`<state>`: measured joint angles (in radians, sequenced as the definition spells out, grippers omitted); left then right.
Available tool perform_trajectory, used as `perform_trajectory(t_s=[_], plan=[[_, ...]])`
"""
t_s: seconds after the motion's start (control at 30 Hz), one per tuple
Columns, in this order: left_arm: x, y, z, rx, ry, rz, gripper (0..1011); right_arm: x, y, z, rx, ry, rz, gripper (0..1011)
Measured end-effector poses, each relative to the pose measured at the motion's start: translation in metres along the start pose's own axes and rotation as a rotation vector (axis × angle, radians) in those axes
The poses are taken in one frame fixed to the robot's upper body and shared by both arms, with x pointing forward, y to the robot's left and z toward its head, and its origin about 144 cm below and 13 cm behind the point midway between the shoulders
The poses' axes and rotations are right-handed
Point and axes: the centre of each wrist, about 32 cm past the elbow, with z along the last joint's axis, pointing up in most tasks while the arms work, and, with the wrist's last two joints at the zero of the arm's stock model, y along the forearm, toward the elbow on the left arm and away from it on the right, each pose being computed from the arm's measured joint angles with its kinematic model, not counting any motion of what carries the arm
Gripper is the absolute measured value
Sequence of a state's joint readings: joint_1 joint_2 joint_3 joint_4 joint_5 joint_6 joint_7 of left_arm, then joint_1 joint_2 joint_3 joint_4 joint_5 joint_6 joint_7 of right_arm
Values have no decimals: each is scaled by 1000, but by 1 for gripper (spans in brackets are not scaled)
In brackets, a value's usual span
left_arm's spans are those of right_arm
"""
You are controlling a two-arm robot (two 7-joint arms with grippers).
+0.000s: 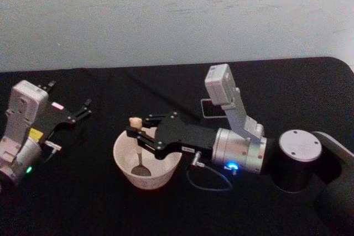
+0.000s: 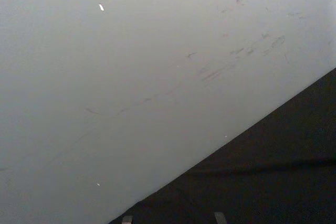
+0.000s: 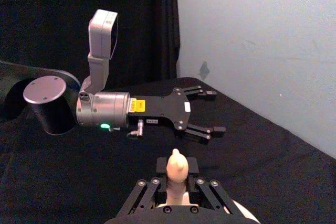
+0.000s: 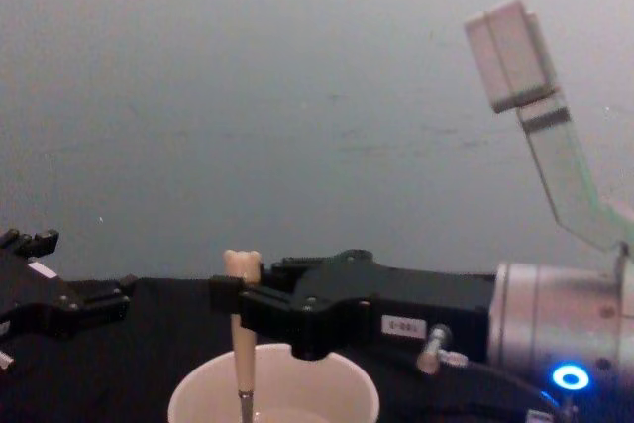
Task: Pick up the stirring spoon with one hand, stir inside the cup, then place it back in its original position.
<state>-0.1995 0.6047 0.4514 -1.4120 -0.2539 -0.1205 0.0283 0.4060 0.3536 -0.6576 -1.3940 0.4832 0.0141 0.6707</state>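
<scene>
There is one spoon, one cup and one holder, with two grippers over them. The right gripper reaches in from the right above the cup, its fingers clamped on the spoon's pale handle just under the small bear head. The spoon hangs nearly upright, with its steel bowl down inside the cup near the bottom. In the chest view the handle drops straight from the black fingers into the cream rim. The holder stands behind the right arm, partly hidden by the wrist camera mount and apart from the cup. The left gripper rests at the left side, well apart from the cup. Its fingers are spread with nothing between them, as the right wrist view also shows. The surface is covered in black cloth and runs back to a pale grey wall marked with faint scuffs. In the right wrist view a dark curtain hangs beside that wall.
</scene>
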Motion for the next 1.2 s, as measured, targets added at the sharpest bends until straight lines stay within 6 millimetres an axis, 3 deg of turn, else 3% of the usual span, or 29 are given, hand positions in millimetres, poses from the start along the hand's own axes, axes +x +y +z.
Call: perform_trajectory(t_s=[0.3, 0.6, 0.83, 1.2], plan=[[0, 0, 0, 0, 0, 0, 1001, 5, 22, 1, -15, -6, -9, 214], [0, 0, 0, 0, 0, 0, 1001, 17, 29, 0, -27, -18, -57, 214], [0, 0, 0, 0, 0, 0, 1001, 28, 25, 2, -23, -17, -106, 214], [0, 0, 0, 0, 0, 0, 1002, 37, 0, 2, -40, -49, -142, 214]])
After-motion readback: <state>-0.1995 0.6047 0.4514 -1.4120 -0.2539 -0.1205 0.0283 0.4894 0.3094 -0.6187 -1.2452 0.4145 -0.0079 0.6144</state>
